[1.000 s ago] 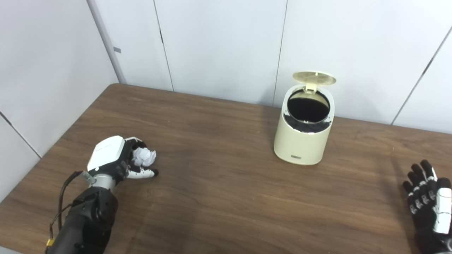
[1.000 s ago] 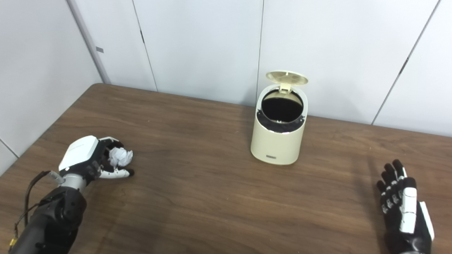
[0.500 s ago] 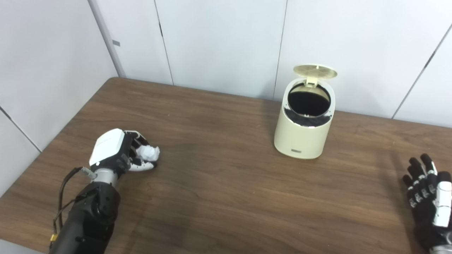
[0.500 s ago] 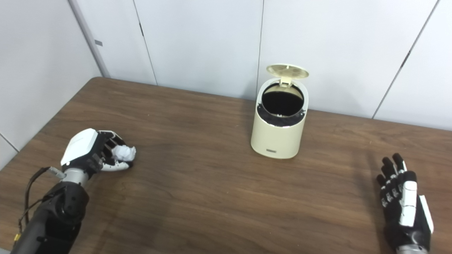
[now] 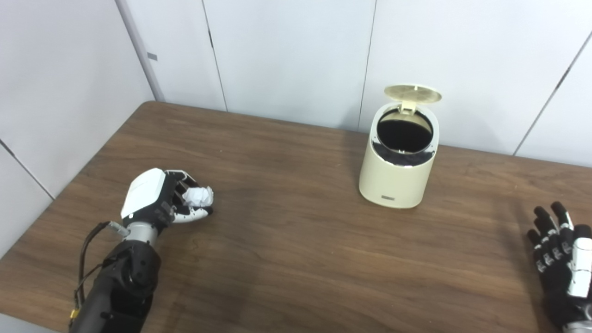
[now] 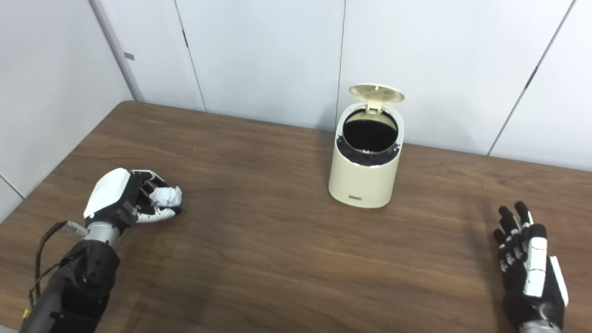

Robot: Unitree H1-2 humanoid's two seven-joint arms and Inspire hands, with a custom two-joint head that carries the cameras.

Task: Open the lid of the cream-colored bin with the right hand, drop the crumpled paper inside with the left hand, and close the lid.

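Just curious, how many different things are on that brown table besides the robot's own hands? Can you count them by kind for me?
Cream-colored bin, lid standing open: 1
Crumpled paper, white, held in the left hand: 1
Total: 2
The right hand holds nothing, so it adds nothing to the count.

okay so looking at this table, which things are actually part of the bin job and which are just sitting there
Part of the job:
cream-colored bin, lid standing open
crumpled paper, held in the left hand
right hand, open, apart from the bin

Just there:
wooden table, bearing it all
white wall panels behind
nothing else lies about
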